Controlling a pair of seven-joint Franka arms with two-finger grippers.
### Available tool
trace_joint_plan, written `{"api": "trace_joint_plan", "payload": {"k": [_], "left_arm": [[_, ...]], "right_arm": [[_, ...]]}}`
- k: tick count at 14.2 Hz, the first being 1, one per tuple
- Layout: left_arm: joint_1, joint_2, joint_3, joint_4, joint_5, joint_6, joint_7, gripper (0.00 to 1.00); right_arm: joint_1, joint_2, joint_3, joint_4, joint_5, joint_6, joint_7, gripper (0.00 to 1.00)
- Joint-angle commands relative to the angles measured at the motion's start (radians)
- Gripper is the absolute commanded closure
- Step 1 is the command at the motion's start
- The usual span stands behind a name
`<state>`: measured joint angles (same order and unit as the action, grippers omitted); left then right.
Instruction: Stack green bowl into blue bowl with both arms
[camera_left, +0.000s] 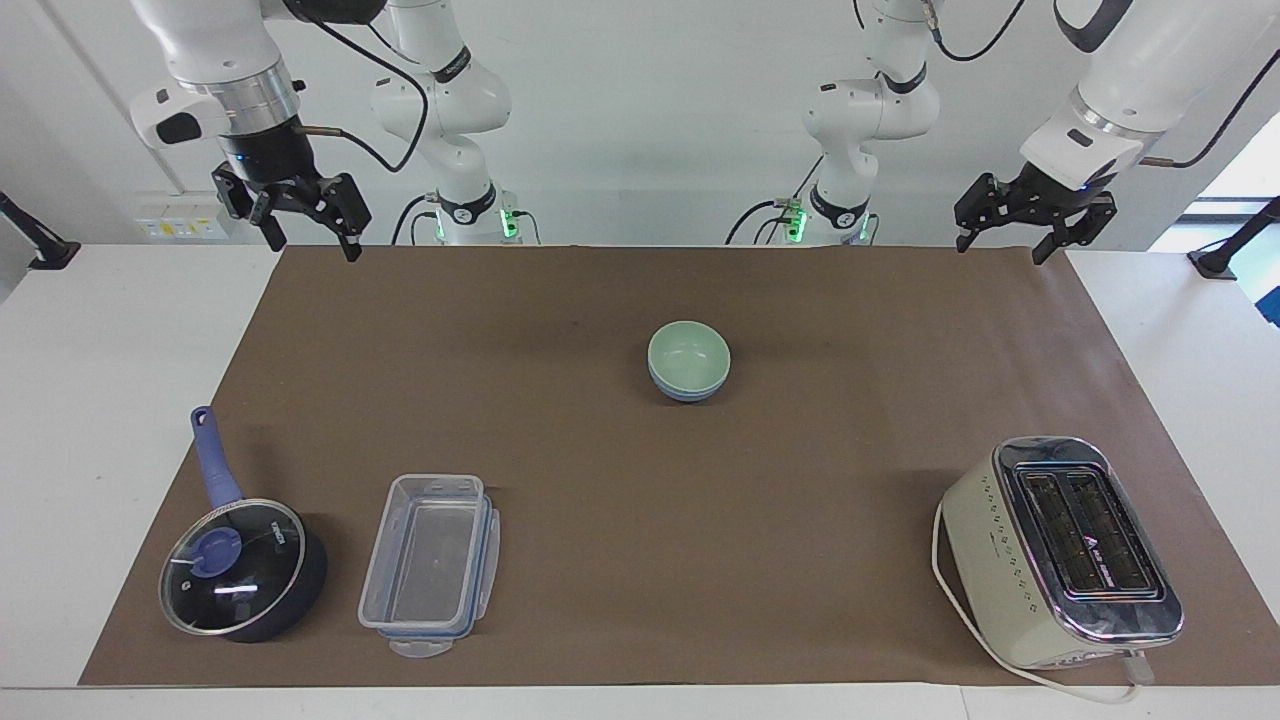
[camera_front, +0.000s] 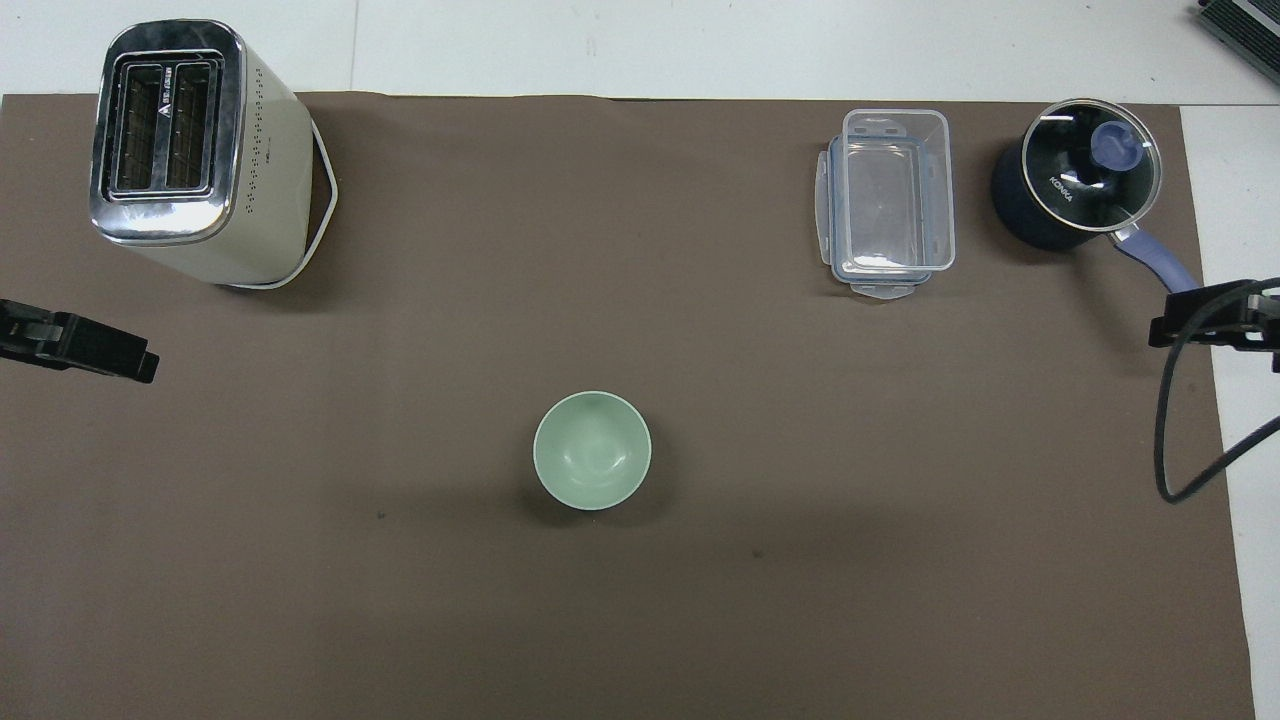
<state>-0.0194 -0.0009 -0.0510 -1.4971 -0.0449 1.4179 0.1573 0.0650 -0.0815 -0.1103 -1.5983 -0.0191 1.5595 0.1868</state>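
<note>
The pale green bowl (camera_left: 688, 352) sits nested inside the blue bowl (camera_left: 690, 392) at the middle of the brown mat. In the overhead view only the green bowl (camera_front: 592, 450) shows; the blue bowl is hidden under it. My right gripper (camera_left: 312, 248) hangs open and empty over the mat's corner at the right arm's end, well away from the bowls; it also shows in the overhead view (camera_front: 1212, 318). My left gripper (camera_left: 1000, 250) is open and empty over the mat's corner at the left arm's end, and waits there; it shows in the overhead view (camera_front: 78, 345).
A cream and chrome toaster (camera_left: 1060, 550) stands at the left arm's end, farther from the robots than the bowls. A clear plastic container (camera_left: 430, 565) and a dark-blue saucepan with glass lid (camera_left: 240, 570) stand at the right arm's end, also farther out.
</note>
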Motion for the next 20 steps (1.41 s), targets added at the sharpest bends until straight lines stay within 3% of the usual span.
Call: {"api": "trace_joint_plan", "payload": {"k": [1,3,20], "left_arm": [[0.01,-0.019,-0.007,-0.015,0.019,0.001,0.005,0.0],[0.01,-0.019,-0.007,-0.017,0.019,-0.001,0.005,0.0],[0.01,-0.019,-0.007,-0.017,0.019,-0.001,0.005,0.0]], "right_arm": [[-0.034,-0.027,0.008,-0.028,0.002,-0.009,-0.05,0.0],[-0.033,-0.018,0.012,-0.014,-0.009,-0.012,-0.121,0.0],[-0.028,-0.007,0.024,-0.012,-0.027,-0.021,-0.171,0.0]]}}
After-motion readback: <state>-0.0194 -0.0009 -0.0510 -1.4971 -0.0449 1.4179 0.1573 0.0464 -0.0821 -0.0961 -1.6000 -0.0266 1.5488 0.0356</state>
